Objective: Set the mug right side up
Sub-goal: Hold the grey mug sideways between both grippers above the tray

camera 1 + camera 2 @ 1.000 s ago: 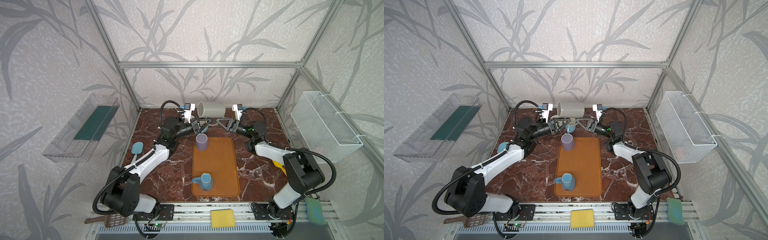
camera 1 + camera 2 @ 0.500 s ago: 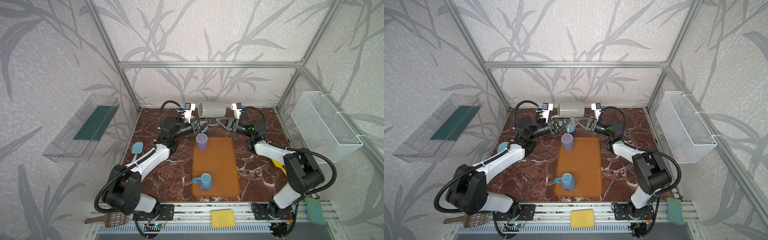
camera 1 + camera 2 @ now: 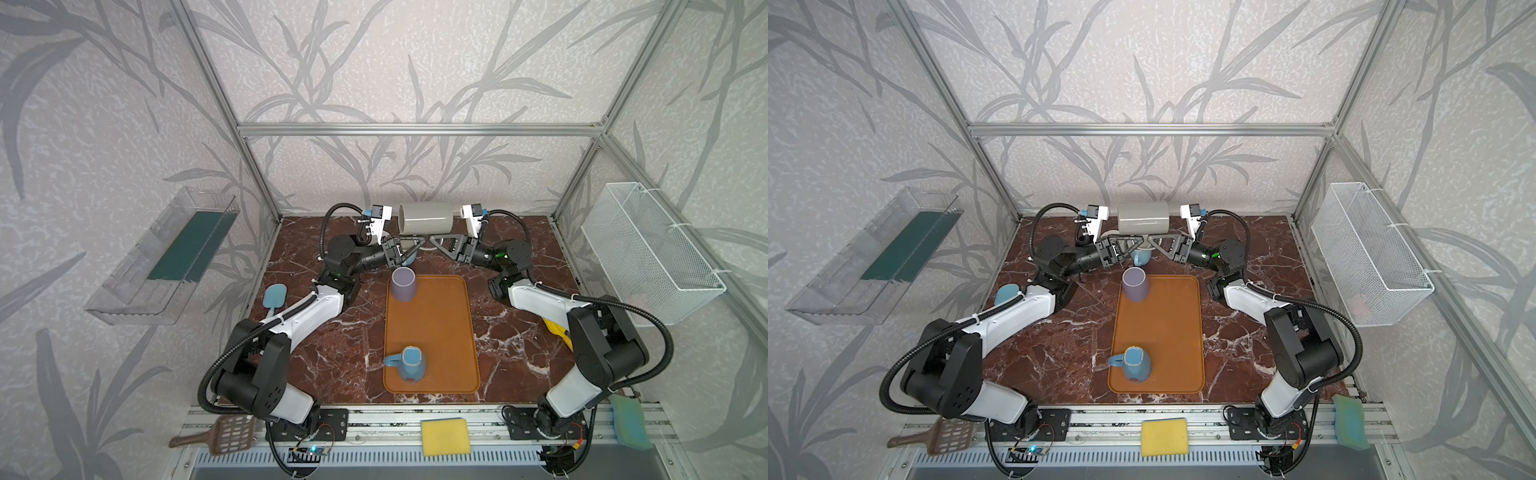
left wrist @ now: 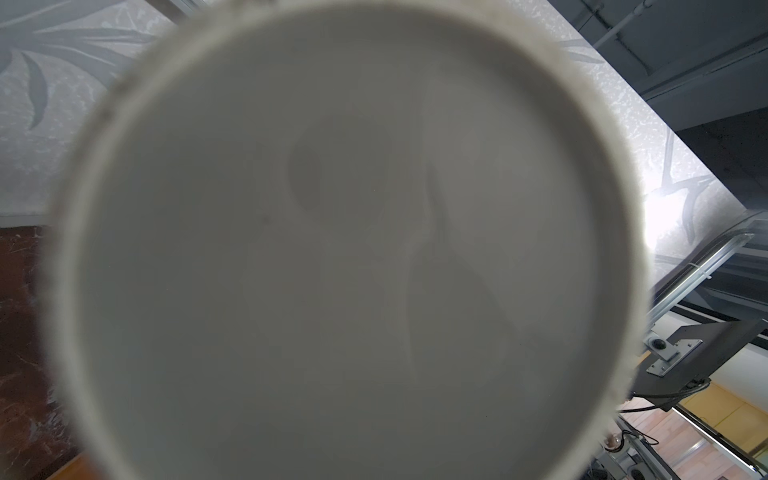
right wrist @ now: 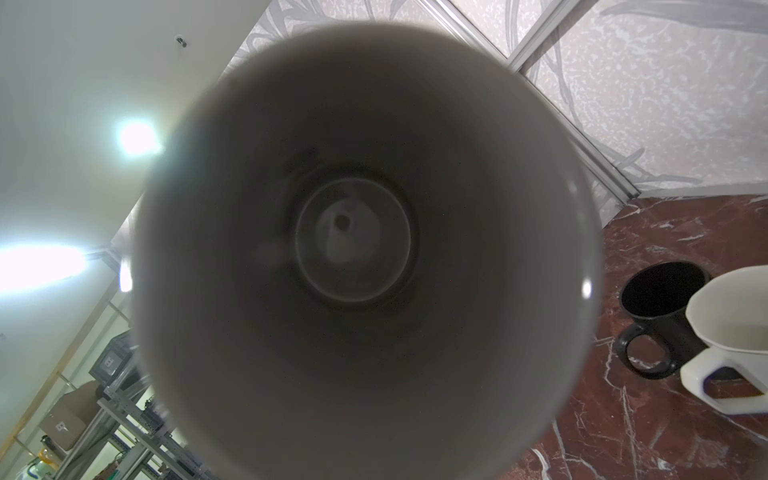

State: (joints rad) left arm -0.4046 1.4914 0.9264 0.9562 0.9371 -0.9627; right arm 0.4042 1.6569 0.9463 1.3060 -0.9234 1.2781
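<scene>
The grey mug (image 3: 424, 218) hangs sideways above the back of the worktop (image 3: 332, 353), with the left gripper (image 3: 415, 245) and right gripper (image 3: 436, 243) both pinched nearly closed at its handle underneath (seemingly), so free one gripper only, then roll its mouth upward slowly.

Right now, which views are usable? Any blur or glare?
Left wrist view: the grey mug fills the frame, fully out of focus. Right wrist view: the mug's inside is dark and soft, and the ceiling lamps beside it are blown out. Both top views: sharp, evenly lit, no strong glare.
</scene>
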